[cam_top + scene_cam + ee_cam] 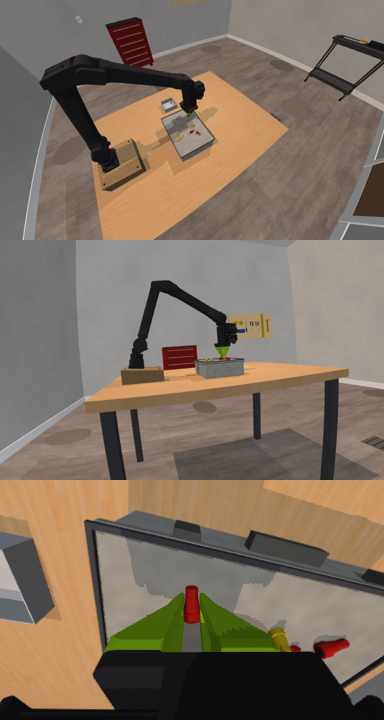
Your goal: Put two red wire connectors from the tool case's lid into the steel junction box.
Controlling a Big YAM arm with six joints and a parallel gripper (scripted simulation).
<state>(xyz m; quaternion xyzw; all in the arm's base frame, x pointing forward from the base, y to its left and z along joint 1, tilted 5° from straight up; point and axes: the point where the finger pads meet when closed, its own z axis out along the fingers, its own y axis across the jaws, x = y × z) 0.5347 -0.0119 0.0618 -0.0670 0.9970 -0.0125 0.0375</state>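
Note:
The grey tool case point(188, 135) lies on the wooden table with its flat lid up. My gripper point(191, 599) with green fingers is at the lid's far end, shut on a red wire connector point(191, 603) that stands between the fingertips. In the top view the gripper point(189, 113) is low over the lid near the junction box. Two more red connectors point(195, 131) lie mid-lid; one also shows in the wrist view point(330, 647). The small steel junction box point(169, 105) stands on the table just beyond the case, open and empty, and shows at the wrist view's left edge point(22, 582).
Yellow connectors point(179, 137) and an orange one point(188, 120) also lie on the lid. A yellow one point(278, 637) is beside my right finger. The arm's base block point(121, 164) stands at the table's near left. A red tool chest point(130, 42) stands by the wall.

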